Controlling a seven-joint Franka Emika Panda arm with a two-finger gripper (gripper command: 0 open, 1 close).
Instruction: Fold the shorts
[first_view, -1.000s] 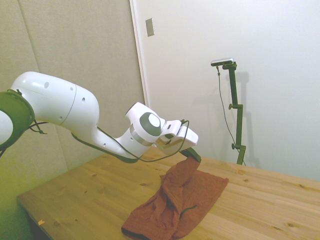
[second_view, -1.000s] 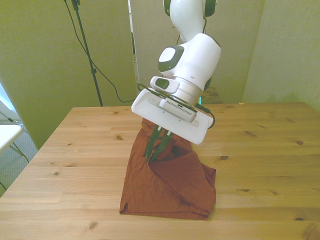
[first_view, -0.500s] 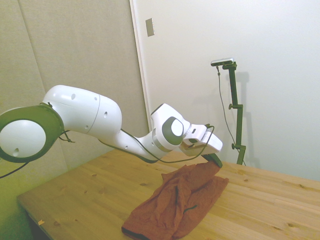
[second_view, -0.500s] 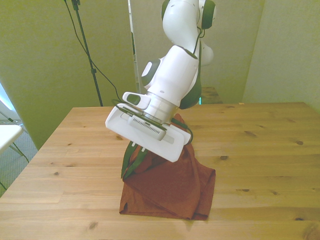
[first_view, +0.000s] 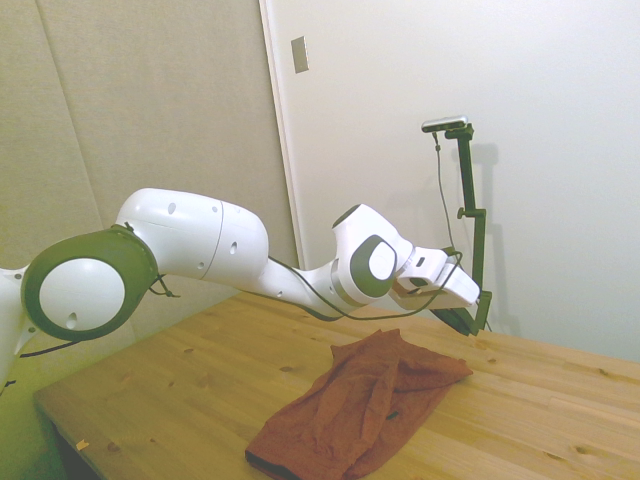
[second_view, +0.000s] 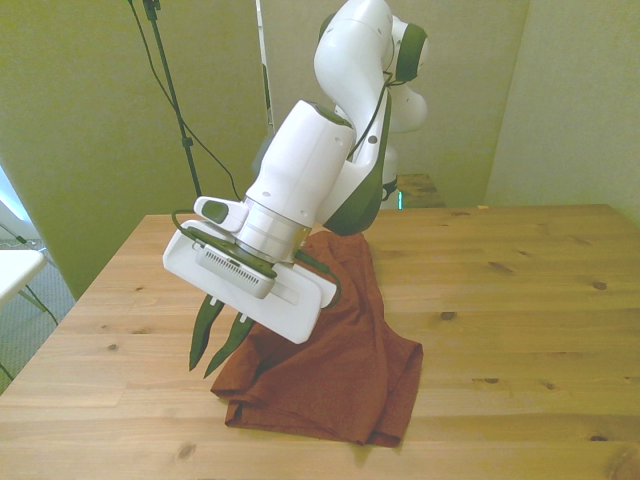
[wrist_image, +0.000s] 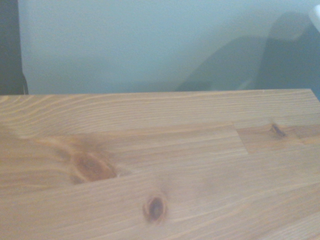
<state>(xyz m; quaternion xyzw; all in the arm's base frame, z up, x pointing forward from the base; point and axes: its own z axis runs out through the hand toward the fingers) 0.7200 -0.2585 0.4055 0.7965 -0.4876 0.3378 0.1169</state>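
So since the last look, the gripper (second_view: 222, 345) has let go of the shorts (second_view: 335, 350) and swung off toward the front view's left. We can see its dark fingers (second_view: 204, 335) a little apart, holding nothing. The shorts lie in a rumpled heap on the table (second_view: 520, 300), just beside the fingers on the front view's right. In the side view the gripper (first_view: 465, 320) hangs past the cloth's far edge. The wrist view gives us only bare wood (wrist_image: 160, 165) and wall, no cloth. We can't spot any readable writing anywhere.
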